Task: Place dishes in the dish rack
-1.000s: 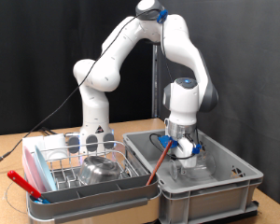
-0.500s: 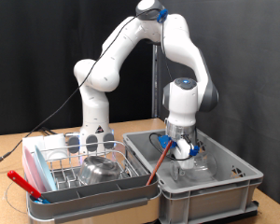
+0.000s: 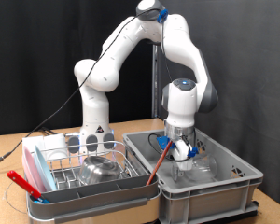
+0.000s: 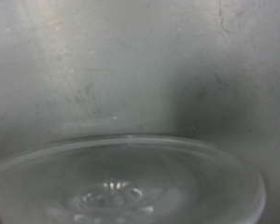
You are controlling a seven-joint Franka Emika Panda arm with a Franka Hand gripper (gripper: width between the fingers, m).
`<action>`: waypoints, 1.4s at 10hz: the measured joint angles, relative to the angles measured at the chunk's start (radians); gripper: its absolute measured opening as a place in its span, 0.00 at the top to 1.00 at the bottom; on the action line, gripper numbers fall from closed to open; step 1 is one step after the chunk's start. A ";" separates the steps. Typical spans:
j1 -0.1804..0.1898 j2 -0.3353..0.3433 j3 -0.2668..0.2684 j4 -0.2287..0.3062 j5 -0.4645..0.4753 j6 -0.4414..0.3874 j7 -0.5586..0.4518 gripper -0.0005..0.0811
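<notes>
we see the gripper (image 3: 184,154) hemmed by grey crate (image 3: 235,179) walls, red-handled utensil (image 3: 156,164) leaning alongside, open room above

Even, fairly bright light falls from above against a black backdrop — soft shadows only, mild glare on the white arm (image 3: 131,51). The exterior view is sharp enough; the wrist view is dim, grey and blurred — a glass rim (image 4: 131,159) swims out of focus.
</notes>
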 joint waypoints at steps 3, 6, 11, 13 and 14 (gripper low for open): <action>-0.017 0.000 0.017 0.001 0.001 0.000 -0.003 0.00; -0.033 0.000 0.033 0.009 0.009 0.000 -0.012 0.00; -0.037 0.000 0.036 0.017 0.020 0.000 -0.019 0.49; -0.039 0.000 0.036 0.020 0.022 0.000 -0.019 0.66; -0.040 0.000 0.036 0.020 0.022 0.000 -0.019 0.86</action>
